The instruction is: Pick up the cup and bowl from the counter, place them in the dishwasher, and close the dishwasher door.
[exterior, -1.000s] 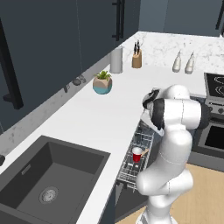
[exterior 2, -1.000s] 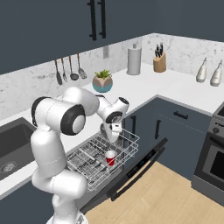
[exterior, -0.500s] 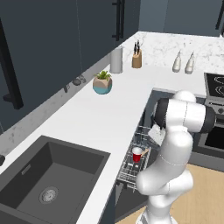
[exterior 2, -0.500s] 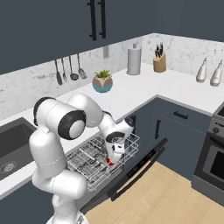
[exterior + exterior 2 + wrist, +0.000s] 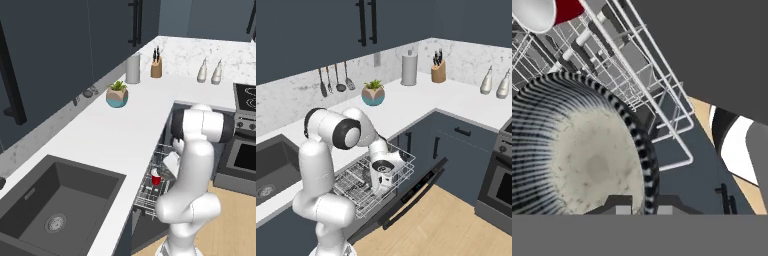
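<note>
Dark cabinets (image 5: 60, 45), wooden floor (image 5: 456, 220)

1. The counter (image 5: 120, 130): white stone-look surface with faint grey speckling, smooth and matt.
2. The sink (image 5: 55, 200): dark, matt basin with a metallic drain.
3. The dishwasher (image 5: 368, 182) rack: thin white wire, smooth coated look.
4. The dishwasher door (image 5: 406, 197): flat dark blue-grey panel, matt, with a dark bar handle.
5. The bowl (image 5: 582, 150): dark, metallic-looking ribbed rim; inside lighter grey, mottled and dull.
6. The cup (image 5: 156, 178): smooth red outside with a pale inside.
7. The plant pot (image 5: 117, 98): beige and teal, slightly glossy, ceramic-like.
8. The knife block (image 5: 156, 67): light wood.
9. The floor (image 5: 456, 220): pale wood planks.
10. The oven (image 5: 245, 150): steel trim, glossy black glass.
</note>
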Motion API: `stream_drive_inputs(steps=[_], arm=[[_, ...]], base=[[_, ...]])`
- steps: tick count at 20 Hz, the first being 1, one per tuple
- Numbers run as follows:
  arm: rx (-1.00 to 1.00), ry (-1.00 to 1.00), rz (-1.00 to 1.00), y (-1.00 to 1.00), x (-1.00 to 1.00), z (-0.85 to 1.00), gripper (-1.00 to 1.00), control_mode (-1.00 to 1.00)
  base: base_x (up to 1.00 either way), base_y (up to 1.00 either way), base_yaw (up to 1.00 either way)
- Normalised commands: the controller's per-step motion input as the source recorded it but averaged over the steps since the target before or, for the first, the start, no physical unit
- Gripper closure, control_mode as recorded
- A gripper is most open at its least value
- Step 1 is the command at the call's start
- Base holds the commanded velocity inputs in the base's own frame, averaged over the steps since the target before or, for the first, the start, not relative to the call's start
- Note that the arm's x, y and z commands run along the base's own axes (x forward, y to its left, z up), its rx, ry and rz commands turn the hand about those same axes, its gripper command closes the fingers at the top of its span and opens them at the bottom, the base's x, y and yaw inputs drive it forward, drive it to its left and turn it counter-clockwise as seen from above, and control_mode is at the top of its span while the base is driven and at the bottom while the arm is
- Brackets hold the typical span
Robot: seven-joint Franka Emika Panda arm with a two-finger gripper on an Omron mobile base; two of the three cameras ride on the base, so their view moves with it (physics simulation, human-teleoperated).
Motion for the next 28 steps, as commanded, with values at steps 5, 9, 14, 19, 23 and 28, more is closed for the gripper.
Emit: stream_drive_inputs(steps=[5,9,14,19,23,28], arm=[[0.1,0.06,-0.03,0.37,0.1,-0.49,1.0,-1.0],[0.08,0.1,-0.08,0.17,0.22,-0.48,1.0,-1.0],[0.09,0.1,-0.09,0.16,0.2,-0.37,1.0,-1.0],[0.06,0.16,-0.12,0.13,0.23,-0.42,1.0,-1.0],[0.02,0.16,-0.12,0.14,0.21,-0.46,1.0,-1.0],[0.0,0.12,-0.14,0.15,0.15,-0.49,-1.0,-1.0]], base=[[0.0,0.0,0.0],[0.0,0.0,0.0],[0.0,0.0,0.0],[0.0,0.0,0.0],[0.0,0.0,0.0],[0.0,0.0,0.0]])
